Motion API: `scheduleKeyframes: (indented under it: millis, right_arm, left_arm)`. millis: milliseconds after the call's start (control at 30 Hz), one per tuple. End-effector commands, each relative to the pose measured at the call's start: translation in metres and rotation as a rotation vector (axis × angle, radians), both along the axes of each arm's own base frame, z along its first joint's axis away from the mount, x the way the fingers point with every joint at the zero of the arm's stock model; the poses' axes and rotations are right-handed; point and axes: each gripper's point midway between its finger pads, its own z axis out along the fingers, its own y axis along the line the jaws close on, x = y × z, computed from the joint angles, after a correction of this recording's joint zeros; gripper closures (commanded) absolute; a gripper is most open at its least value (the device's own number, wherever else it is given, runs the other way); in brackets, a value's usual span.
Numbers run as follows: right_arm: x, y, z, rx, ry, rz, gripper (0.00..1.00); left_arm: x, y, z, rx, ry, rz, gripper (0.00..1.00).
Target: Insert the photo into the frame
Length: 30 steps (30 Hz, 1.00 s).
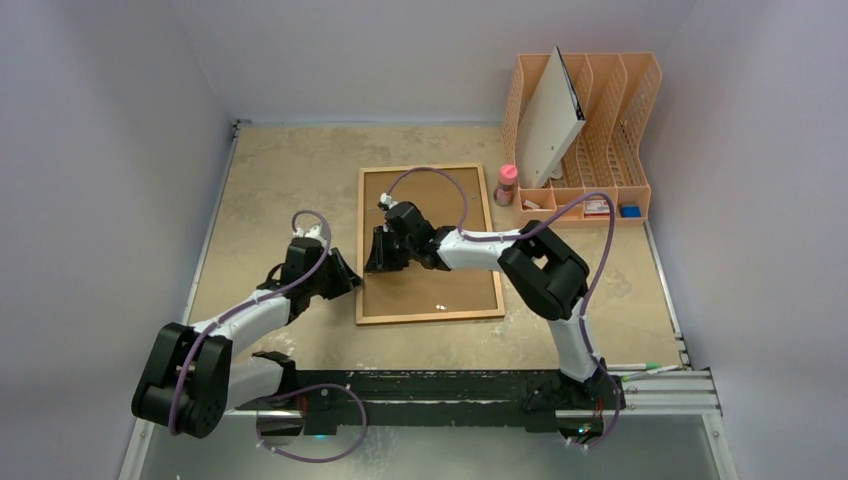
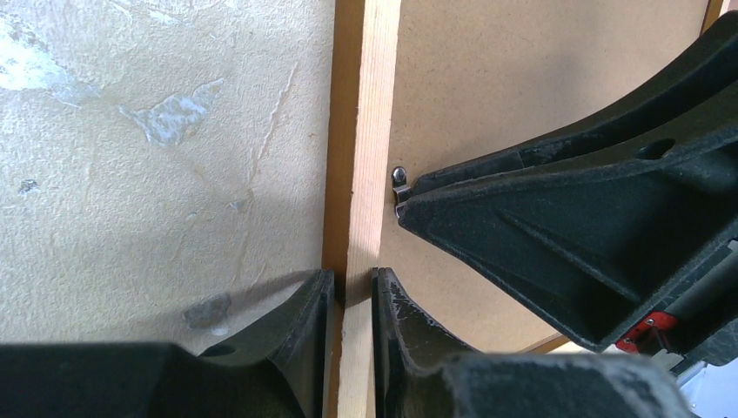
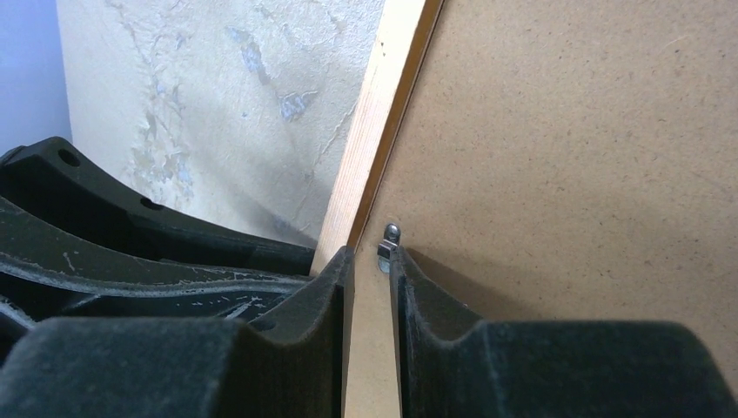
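Unclipping: left gripper (image 2: 350,283) clamps the frame (image 2: 370,131) rail; right gripper (image 3: 367,261), barely parted, seemingly touches a clip (image 3: 389,235); swivel it next.

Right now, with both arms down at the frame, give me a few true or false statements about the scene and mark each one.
1. The frame lies flat on the table with its brown backing board facing up. True.
2. The left tool straddles the frame's left rail. True.
3. The photo rests on top of the backing board. False: the board is bare in every view.
4. The right tool is lifted well clear of the frame. False: its fingertips sit at a metal clip beside the left rail.
5. The orange file rack stands at the near left corner. False: it stands at the far right.
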Motion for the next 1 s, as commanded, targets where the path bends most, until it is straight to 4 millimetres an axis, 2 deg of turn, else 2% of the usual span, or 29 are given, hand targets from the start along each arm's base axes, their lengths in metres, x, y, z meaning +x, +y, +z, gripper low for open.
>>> scheduleKeyframes:
  millis: [0, 167, 467, 800, 967]
  right_arm:
    - [-0.009, 0.003, -0.005, 0.021, 0.061, 0.019, 0.76]
    - [-0.009, 0.004, -0.011, 0.022, 0.070, 0.005, 0.76]
    - [0.001, 0.007, -0.012, 0.045, 0.065, -0.059, 0.76]
    - [0.008, 0.013, -0.005, 0.094, 0.063, -0.098, 0.76]
    - [0.001, 0.009, 0.012, 0.119, 0.065, -0.092, 0.74]
  left_arm:
    - [-0.001, -0.001, -0.001, -0.009, -0.005, -0.013, 0.90]
    - [-0.002, -0.003, -0.001, -0.019, -0.003, -0.019, 0.99]
    - [-0.004, -0.003, -0.002, -0.022, -0.001, -0.022, 1.00]
    - [-0.005, -0.003, -0.002, -0.022, 0.001, -0.023, 1.00]
    - [-0.003, -0.002, 0.001, -0.025, -0.007, -0.004, 1.00]
